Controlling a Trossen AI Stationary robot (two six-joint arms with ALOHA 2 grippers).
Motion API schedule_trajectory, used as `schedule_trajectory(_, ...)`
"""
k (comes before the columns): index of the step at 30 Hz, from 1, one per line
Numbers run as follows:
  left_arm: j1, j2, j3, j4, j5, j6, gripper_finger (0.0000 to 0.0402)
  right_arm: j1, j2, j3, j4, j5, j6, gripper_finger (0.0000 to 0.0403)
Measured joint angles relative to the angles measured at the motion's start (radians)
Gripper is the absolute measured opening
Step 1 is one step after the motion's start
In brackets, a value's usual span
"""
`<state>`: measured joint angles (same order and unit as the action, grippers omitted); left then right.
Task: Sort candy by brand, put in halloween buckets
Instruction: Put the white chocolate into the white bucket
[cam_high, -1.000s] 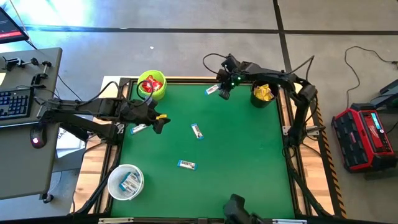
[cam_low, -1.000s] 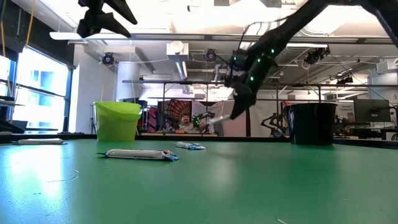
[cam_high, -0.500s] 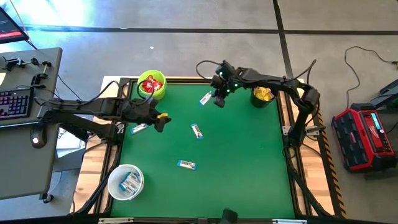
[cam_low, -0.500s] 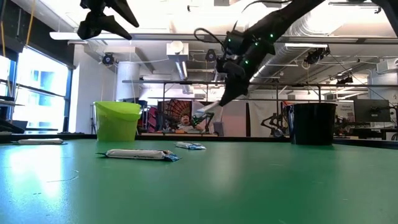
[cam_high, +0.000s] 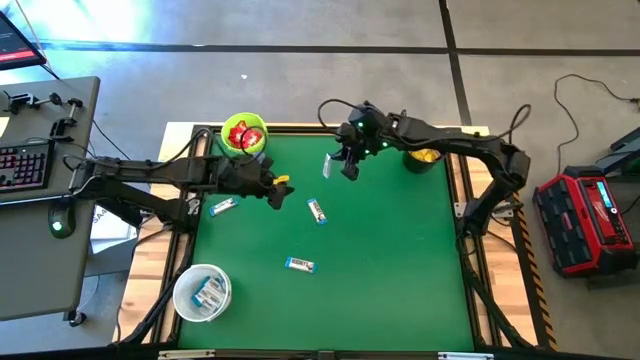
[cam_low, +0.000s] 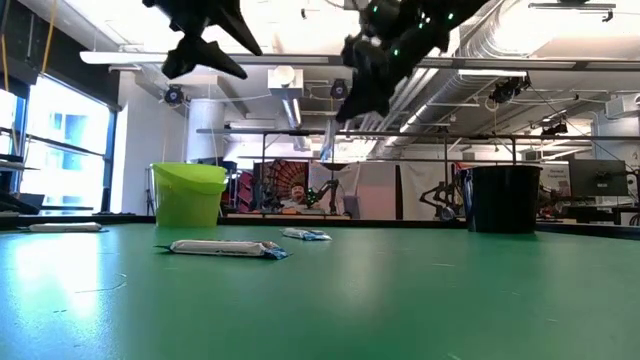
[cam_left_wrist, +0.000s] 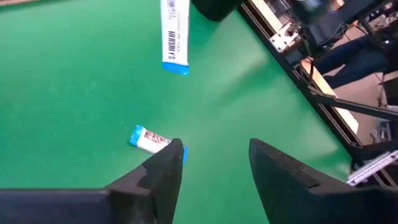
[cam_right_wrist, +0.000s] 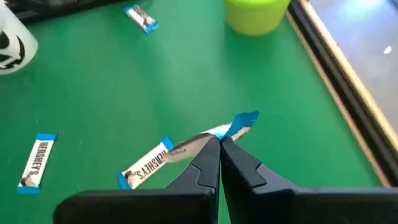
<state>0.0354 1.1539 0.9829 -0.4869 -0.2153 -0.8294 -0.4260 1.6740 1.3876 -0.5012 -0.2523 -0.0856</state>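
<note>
We list the green table (cam_high: 390, 270); the lime green bucket (cam_high: 243, 136) holding red packets, the black bucket (cam_high: 424, 158) holding yellow packets, the white bucket (cam_high: 202, 292) holding white-and-blue bars; the right gripper (cam_high: 346, 165), aloft near the far edge, fingers pressed together pinching one bar (cam_right_wrist: 163, 159); the left gripper (cam_high: 277, 192), raised, fingers spread, holding nothing; three loose bars (cam_high: 317, 211) lying on the table.
</note>
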Motion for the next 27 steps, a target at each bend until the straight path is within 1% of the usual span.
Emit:
schedule_trajectory(1,0.014,0.002,0.000,0.009,0.010,0.017,0.0182,0.009,-0.012,0.000,0.000,0.010,0.000,0.0000)
schedule_trajectory(4,0.060,0.004,0.000,0.086,0.082,0.059,0.0204,0.031,-0.050,0.000,0.000,0.032,0.008,0.0000)
schedule_trajectory(8,0.110,0.004,0.000,0.183,0.162,0.106,0.0223,0.054,-0.086,0.000,0.004,0.046,0.033,0.0000)
schedule_trajectory(14,0.137,0.030,0.000,0.257,0.237,0.196,0.0227,0.085,-0.113,0.001,0.011,0.079,0.057,0.0000)
schedule_trajectory(18,0.134,0.042,0.000,0.256,0.259,0.232,0.0227,0.087,-0.101,0.001,-0.018,0.083,0.121,0.0007)
schedule_trajectory(21,0.134,0.043,0.000,0.250,0.259,0.244,0.0227,0.086,-0.074,0.002,-0.075,0.084,0.130,0.0033)
schedule_trajectory(24,0.135,0.043,0.000,0.251,0.258,0.257,0.0227,0.087,-0.034,-0.001,-0.105,0.076,0.093,0.0080)
schedule_trajectory(27,0.135,0.043,0.000,0.249,0.258,0.258,0.0227,0.087,0.008,-0.035,-0.072,0.051,0.046,0.0130)
